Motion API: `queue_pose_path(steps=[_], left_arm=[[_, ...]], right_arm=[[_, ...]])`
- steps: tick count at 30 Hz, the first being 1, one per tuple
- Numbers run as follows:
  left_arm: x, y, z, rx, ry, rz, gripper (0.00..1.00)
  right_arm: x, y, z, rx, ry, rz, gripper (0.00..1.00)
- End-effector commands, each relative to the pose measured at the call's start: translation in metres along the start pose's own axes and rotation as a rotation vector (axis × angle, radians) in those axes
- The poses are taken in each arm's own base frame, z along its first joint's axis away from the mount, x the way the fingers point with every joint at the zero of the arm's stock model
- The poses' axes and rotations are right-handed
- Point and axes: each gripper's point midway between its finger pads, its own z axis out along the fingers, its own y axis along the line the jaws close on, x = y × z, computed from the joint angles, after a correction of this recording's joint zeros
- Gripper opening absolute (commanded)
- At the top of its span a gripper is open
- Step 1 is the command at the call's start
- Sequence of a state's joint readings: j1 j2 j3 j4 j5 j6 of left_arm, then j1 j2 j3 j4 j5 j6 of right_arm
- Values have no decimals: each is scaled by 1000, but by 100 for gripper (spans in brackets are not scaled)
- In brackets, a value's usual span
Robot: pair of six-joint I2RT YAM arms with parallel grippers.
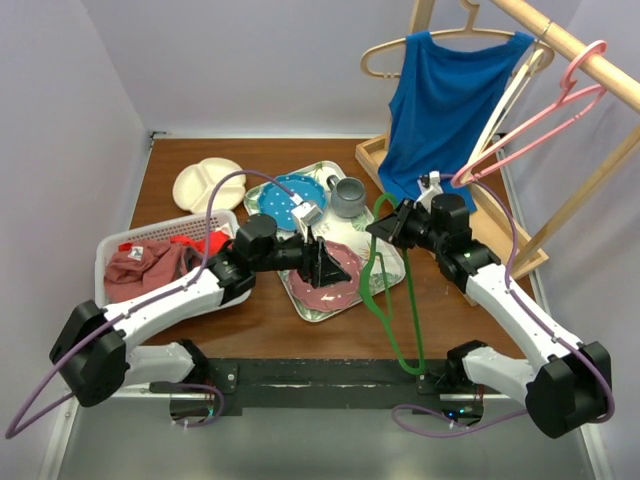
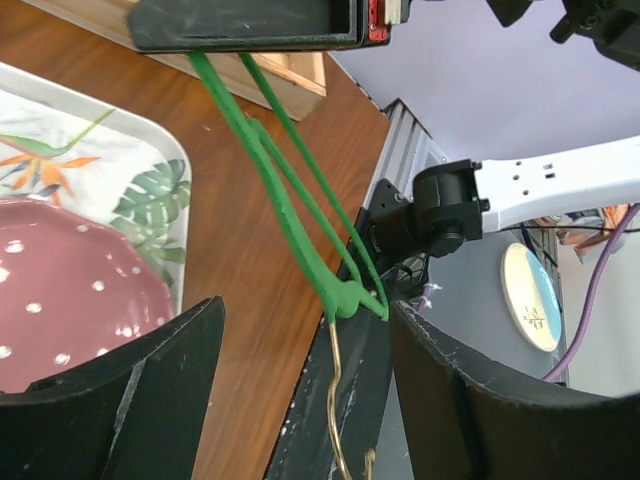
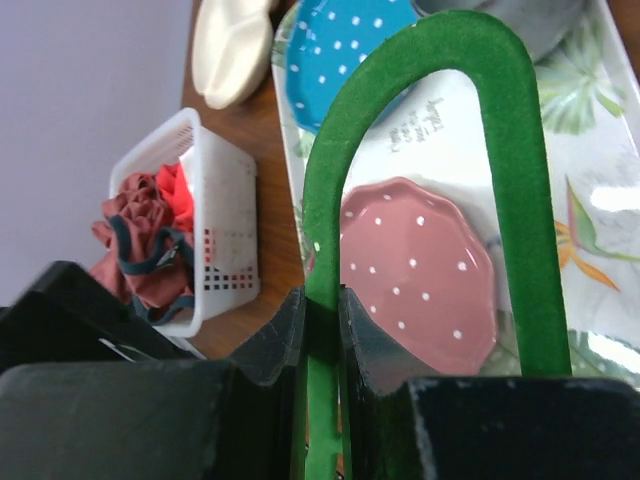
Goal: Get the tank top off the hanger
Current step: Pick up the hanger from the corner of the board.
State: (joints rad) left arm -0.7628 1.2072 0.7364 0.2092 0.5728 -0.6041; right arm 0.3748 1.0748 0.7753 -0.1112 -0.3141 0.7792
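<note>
A blue tank top hangs on a wooden hanger on the rail at the back right. My right gripper is shut on one arm of a bare green hanger, which slopes down to the table's near edge; the wrist view shows the jaws clamped on the green bar. My left gripper is open and empty over the tray, its fingers wide apart. The green hanger's neck and metal hook show between them, farther off.
A wooden rack also carries a pink hanger and a white hanger. A floral tray holds a pink plate, blue plate and grey mug. A white basket holds maroon and red clothes. A cream plate lies behind.
</note>
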Motion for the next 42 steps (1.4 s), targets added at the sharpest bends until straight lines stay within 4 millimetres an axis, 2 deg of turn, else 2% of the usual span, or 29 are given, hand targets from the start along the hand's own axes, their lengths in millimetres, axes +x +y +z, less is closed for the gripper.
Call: queue_pose_path(steps=[1, 5, 6, 8, 11, 12, 13, 14, 15, 17, 18, 20, 22, 24, 26, 28, 29, 30, 32, 33, 37, 38, 39, 41, 42], left_arm=[[-13, -26, 20, 93, -44, -17, 72], [-4, -24, 35, 94, -2, -21, 67], [-1, -24, 37, 90, 9, -24, 60], [2, -15, 40, 56, 13, -37, 54], [1, -13, 40, 42, -5, -46, 28], [0, -12, 39, 34, -12, -53, 9], [-3, -10, 37, 13, -32, -68, 0], [-4, -10, 36, 3, -41, -77, 0], [-7, -7, 34, -22, -61, -90, 0], [-14, -7, 26, -57, -86, -118, 0], [-19, -7, 23, -77, -102, -125, 0], [-34, -3, 10, -135, -161, -156, 0], [-52, -7, -4, -144, -238, -207, 0], [-72, -10, -16, -141, -306, -234, 0], [-91, -13, -29, -135, -367, -269, 0], [-108, -18, -37, -137, -406, -286, 0], [-110, -12, -40, -170, -405, -298, 0], [-121, -15, -43, -179, -423, -294, 0], [-126, 1, -52, -268, -452, -329, 0], [-132, 1, -56, -281, -477, -340, 0], [-157, 3, -75, -317, -617, -419, 0], [-159, 1, -77, -316, -623, -427, 0], [-171, -4, -82, -314, -659, -426, 0], [-168, 5, -84, -380, -650, -466, 0], [-174, 2, -88, -385, -666, -472, 0]], right_arm=[[-18, 45, 1, -134, -32, -27, 0], [-14, 56, 8, -134, -21, -42, 0], [-14, 57, 10, -132, -18, -39, 0], [-14, 60, 11, -139, -20, -39, 0], [-15, 64, 12, -149, -24, -48, 0], [-16, 66, 11, -154, -24, -57, 0], [-16, 67, 10, -163, -20, -90, 0], [-16, 66, 10, -161, -18, -114, 0], [-20, 70, 7, -164, -28, -143, 20], [-27, 66, 0, -131, -51, -259, 39], [-39, 73, -6, -127, -84, -312, 48], [-56, 78, -21, -105, -153, -433, 53], [-70, 90, -33, -131, -224, -544, 57], [-75, 96, -45, -151, -267, -617, 63], [-75, 103, -55, -183, -289, -714, 65], [-65, 110, -61, -255, -269, -814, 65], [-62, 113, -66, -277, -271, -844, 66], [-57, 114, -72, -299, -277, -870, 66], [-50, 117, -77, -334, -280, -927, 66], [-43, 115, -79, -342, -271, -928, 66], [-18, 101, -67, -306, -212, -1083, 68], [-19, 96, -64, -270, -212, -1097, 68], [-15, 94, -61, -261, -198, -1112, 68], [-7, 96, -58, -268, -185, -1163, 69], [-3, 93, -55, -268, -179, -1172, 70]])
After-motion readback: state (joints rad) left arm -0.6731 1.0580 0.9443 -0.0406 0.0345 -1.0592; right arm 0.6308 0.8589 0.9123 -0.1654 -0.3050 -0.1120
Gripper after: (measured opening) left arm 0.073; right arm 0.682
